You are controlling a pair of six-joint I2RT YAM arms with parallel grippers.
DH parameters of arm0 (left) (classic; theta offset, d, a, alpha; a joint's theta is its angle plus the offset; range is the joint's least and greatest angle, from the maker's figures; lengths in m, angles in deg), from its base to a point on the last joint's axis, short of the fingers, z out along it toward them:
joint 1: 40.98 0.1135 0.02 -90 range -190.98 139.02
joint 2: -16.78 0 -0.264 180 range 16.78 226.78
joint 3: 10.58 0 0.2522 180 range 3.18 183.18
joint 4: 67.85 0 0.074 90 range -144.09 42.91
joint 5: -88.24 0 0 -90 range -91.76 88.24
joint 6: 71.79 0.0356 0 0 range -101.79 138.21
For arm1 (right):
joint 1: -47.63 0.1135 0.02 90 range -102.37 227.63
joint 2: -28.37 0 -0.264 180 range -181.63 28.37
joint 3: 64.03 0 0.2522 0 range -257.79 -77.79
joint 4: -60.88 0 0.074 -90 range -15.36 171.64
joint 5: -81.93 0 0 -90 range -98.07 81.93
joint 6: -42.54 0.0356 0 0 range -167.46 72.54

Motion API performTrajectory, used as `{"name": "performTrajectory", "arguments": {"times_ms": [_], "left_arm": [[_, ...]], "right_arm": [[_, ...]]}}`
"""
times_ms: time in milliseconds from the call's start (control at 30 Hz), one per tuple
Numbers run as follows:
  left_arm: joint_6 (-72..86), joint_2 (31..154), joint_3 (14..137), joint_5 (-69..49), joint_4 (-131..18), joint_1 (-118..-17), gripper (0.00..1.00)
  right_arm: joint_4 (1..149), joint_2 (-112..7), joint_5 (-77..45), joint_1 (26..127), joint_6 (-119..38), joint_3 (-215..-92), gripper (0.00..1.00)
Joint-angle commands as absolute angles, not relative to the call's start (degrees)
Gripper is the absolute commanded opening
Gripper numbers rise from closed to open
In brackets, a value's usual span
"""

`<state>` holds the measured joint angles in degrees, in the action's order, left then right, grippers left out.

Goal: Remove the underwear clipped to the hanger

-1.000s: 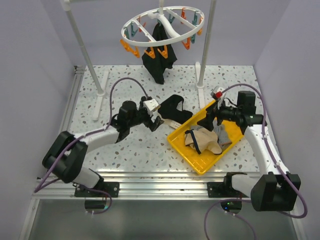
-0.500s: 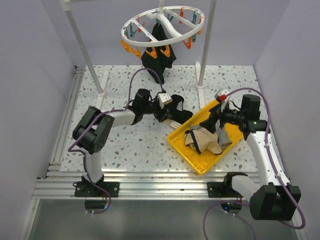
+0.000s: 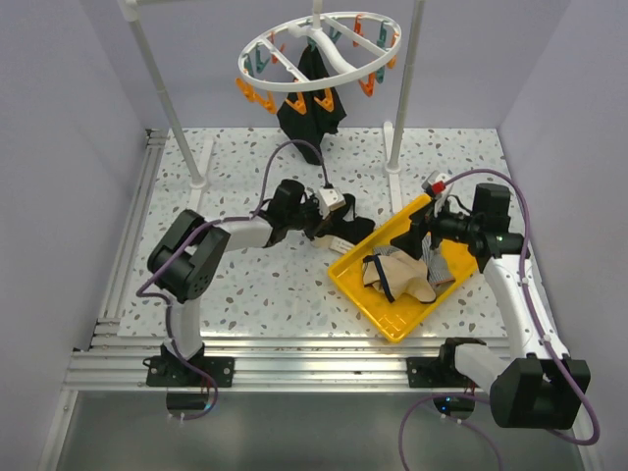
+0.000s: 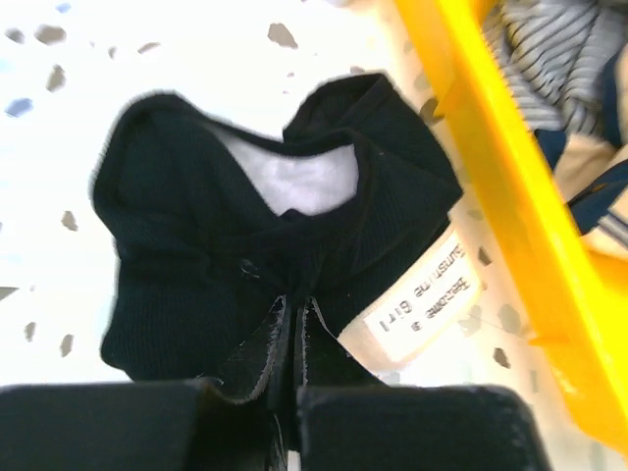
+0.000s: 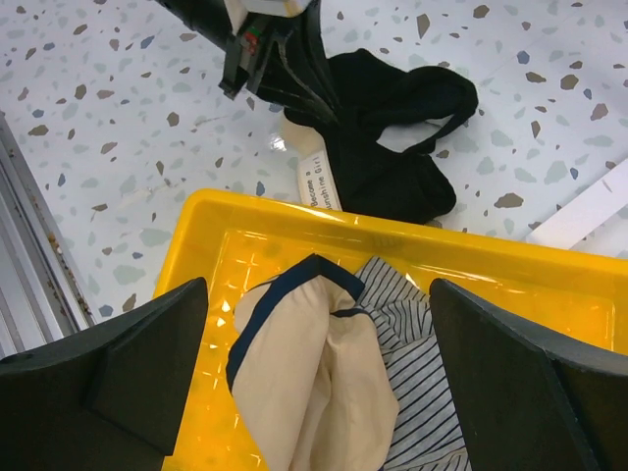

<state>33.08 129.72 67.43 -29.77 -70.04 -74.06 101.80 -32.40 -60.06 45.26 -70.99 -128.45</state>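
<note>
The hanger point(image 3: 319, 49) is a white ring with orange and teal pegs at the back, and one black underwear point(image 3: 312, 113) still hangs clipped to it. Another black underwear point(image 3: 348, 209) lies on the table just left of the yellow tray. My left gripper point(image 3: 334, 221) is shut on its fabric; in the left wrist view the fingers point(image 4: 294, 324) pinch a fold of the black underwear point(image 4: 196, 245) beside its white label. My right gripper point(image 5: 319, 392) is open above the tray, over the beige underwear point(image 5: 314, 373) and the striped underwear point(image 5: 422, 334).
The yellow tray point(image 3: 378, 314) sits at the right centre, and its rim point(image 5: 294, 211) almost touches the black garment. Two white upright poles point(image 3: 167, 98) point(image 3: 404, 78) stand at the back. An aluminium rail point(image 3: 294, 348) runs along the near edge.
My left arm reached right to the black underwear on the table, and its gripper went from open to shut on the fabric. The right arm barely moved and stays open.
</note>
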Motion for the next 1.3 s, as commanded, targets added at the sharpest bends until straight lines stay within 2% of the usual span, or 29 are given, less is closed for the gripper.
{"name": "performTrajectory", "arguments": {"times_ms": [0,167,267,367,467,600,700,933,1133,1267], "left_arm": [[29.4,121.1,64.7,-28.4,-79.6,-73.9,0.0],[19.5,112.2,58.8,-34.0,-89.8,-74.3,0.0],[11.0,108.8,52.7,-39.6,-102.9,-74.8,0.0],[4.3,106.7,48.3,-43.2,-109.2,-75.9,0.0],[-1.1,105.6,46.2,-46.1,-117.0,-77.5,0.0],[-4.9,107.3,48.1,-50.6,-119.9,-81.0,0.0],[-3.5,109.9,50.9,-52.3,-117.1,-84.0,0.0],[7.4,120.2,60.0,-49.9,-99.7,-90.3,0.0],[14.2,132.1,71.7,-43.2,-85.6,-93.3,0.0],[19.8,137.6,76.0,-34.6,-76.1,-94.9,0.0]], "right_arm": [[100.2,-32.6,-60.8,44.8,-69.7,-131.1,0.99],[99.0,-32.6,-60.2,44.6,-68.0,-131.1,0.99],[98.0,-32.8,-58.4,44.5,-66.5,-131.2,0.99],[97.2,-32.6,-55.8,44.5,-64.3,-131.7,0.99],[94.8,-32.4,-50.7,44.1,-60.2,-131.9,0.99],[92.3,-32.7,-39.6,43.6,-54.6,-133.4,0.99],[90.7,-32.6,-33.9,42.9,-51.2,-134.4,0.99],[89.1,-31.4,-29.3,41.5,-48.4,-135.4,0.99],[89.8,-30.8,-30.4,41.0,-47.9,-135.4,0.99],[90.3,-30.3,-31.4,41.0,-47.9,-134.9,0.99]]}}
